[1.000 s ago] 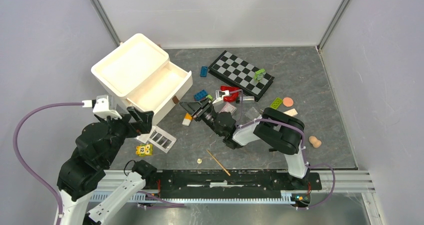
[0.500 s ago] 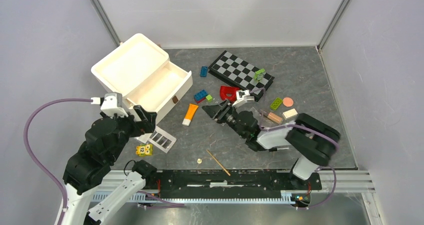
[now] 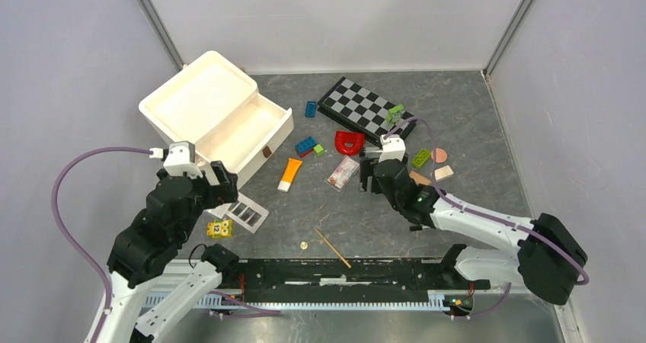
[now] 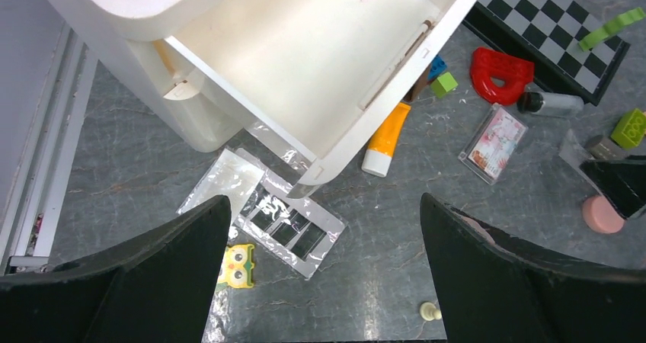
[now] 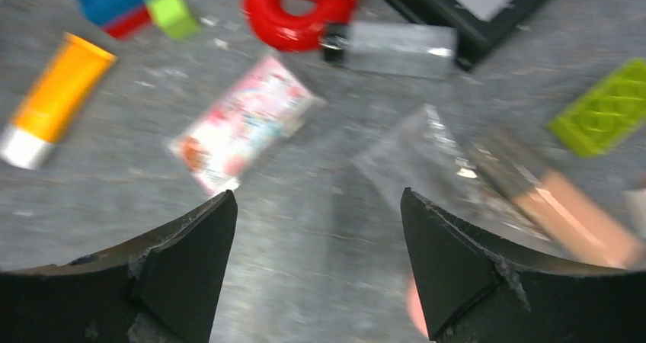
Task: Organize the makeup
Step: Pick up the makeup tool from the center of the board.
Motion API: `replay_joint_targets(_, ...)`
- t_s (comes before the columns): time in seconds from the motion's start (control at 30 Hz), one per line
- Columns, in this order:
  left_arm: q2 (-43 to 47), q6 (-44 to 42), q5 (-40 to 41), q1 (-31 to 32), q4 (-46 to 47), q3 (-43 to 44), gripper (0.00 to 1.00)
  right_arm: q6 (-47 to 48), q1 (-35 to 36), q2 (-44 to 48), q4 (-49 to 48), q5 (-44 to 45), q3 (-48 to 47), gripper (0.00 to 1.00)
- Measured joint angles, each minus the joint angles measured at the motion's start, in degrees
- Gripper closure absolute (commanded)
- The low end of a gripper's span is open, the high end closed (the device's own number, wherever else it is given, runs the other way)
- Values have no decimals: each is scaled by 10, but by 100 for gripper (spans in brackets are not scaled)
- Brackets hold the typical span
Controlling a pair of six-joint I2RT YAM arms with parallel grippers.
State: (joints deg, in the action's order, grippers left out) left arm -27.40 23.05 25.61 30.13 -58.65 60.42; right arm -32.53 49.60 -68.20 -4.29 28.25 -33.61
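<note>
Nearest, the left hand [image 4: 320, 202] hangs released and empty. The white palette [image 4: 289, 225] lies on the surface [image 4: 396, 259] just under its fingertips, and the open white box [image 4: 305, 76] is ahead of them.

Farther out, the right hand [image 5: 316, 198] is also spread wide, with nothing between its fingers. The pinkish sachet [image 5: 244, 122] lies flat just ahead of its fingertips, a little toward the finger on the left of the wrist view. Its long axis slants across the line between the fingers, so a grasp would likely need a wrist turn first. The clear peach-filled tube [image 5: 564, 206] lies just beyond the other finger. The orange tube [image 5: 53, 103] lies farther to the left, toward the box. The right hand is much the nearer to the sachet, and the left is well apart from it.
</note>
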Motion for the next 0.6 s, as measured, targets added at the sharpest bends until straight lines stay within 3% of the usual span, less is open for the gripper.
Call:
replay_joint_targets(0.2,0,-7,13,0,10,-16,0,79,-30,17,171,17,-31,12)
replay_joint_targets(0.37,-13,-11,1,0,33,-40,0,101,-48,8,247,1,-57,11)
replay_joint_targets(0.6,-24,-13,-29,0,58,-67,0,134,-71,-84,341,-18,-153,17)
